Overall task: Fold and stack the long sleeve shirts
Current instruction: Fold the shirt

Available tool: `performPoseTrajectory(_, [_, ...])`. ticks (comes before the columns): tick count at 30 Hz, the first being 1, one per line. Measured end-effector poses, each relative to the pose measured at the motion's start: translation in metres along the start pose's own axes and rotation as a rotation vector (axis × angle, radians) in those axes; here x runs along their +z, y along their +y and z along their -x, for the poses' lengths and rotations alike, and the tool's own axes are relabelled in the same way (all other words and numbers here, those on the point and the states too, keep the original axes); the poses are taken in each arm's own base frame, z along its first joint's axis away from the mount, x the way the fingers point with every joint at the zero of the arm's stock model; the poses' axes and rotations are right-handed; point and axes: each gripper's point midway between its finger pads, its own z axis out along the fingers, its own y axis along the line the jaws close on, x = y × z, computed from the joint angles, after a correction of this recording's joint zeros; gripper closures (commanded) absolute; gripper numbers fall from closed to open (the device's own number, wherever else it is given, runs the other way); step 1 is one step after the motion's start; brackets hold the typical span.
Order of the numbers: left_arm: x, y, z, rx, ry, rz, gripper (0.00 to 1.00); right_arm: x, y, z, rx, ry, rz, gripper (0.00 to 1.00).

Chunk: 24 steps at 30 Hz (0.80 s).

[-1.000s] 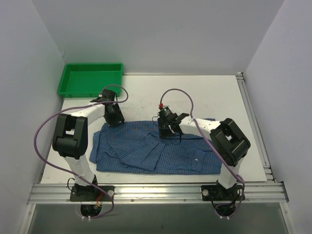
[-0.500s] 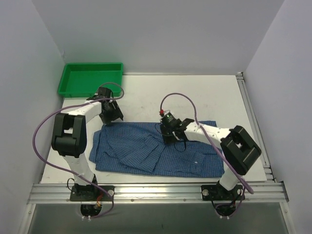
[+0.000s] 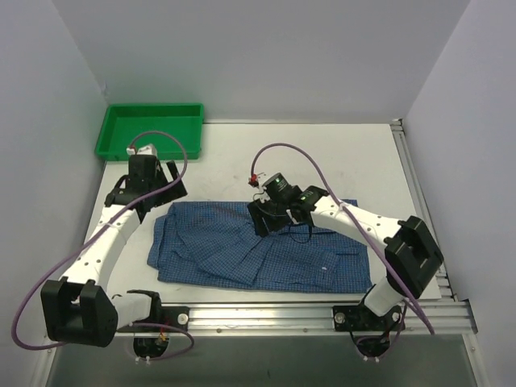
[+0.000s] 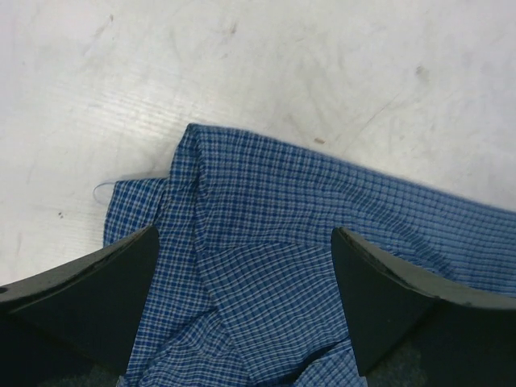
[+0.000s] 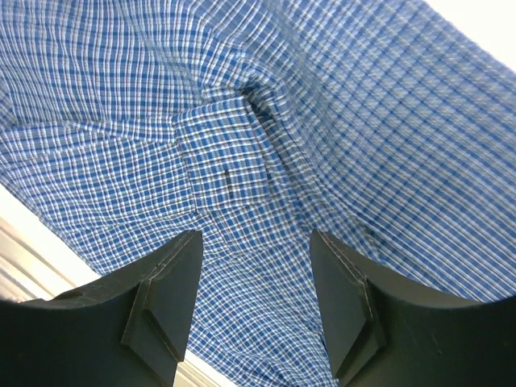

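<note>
Shirt (image 3: 258, 254) lies rumpled on the surface (image 3: 242, 153) just beneath left end effector (image 4: 243, 234) (wide, empty) and right end effector (image 5: 255, 238) (part-open, empty); best pinch the edge under each evenly before folding.

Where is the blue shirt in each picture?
Top view: the shirt lies spread across the near middle of the table.
Left wrist: one corner of it fills the lower half.
Right wrist: it fills almost the whole picture.
Shared landmark: the white table showing past the shirt's edge.
</note>
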Motion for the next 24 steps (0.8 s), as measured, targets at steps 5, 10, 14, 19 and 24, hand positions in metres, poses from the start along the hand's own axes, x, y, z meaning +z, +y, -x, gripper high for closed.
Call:
performPoseTrajectory(5, [-0.001,0.028,-0.042,0.058,0.058,0.054,0.03,0.021,0.007,-0.011,-0.023,0.081,0.051,0.45])
performPoseTrajectory(10, [-0.003,0.034,-0.047,0.073,0.051,0.067,0.03,0.038,0.013,-0.004,-0.041,0.109,0.086,0.46])
performPoseTrajectory(14, [-0.002,0.034,-0.046,0.08,0.049,0.066,0.03,0.05,0.017,0.005,-0.055,0.117,0.106,0.46])
performPoseTrajectory(19, [-0.001,0.035,-0.047,0.084,0.051,0.067,0.02,0.064,0.021,0.007,-0.057,0.138,0.13,0.46])
performPoseTrajectory(24, [0.0,0.035,-0.048,0.084,0.056,0.068,0.03,0.07,0.022,0.001,-0.058,0.162,0.148,0.5])
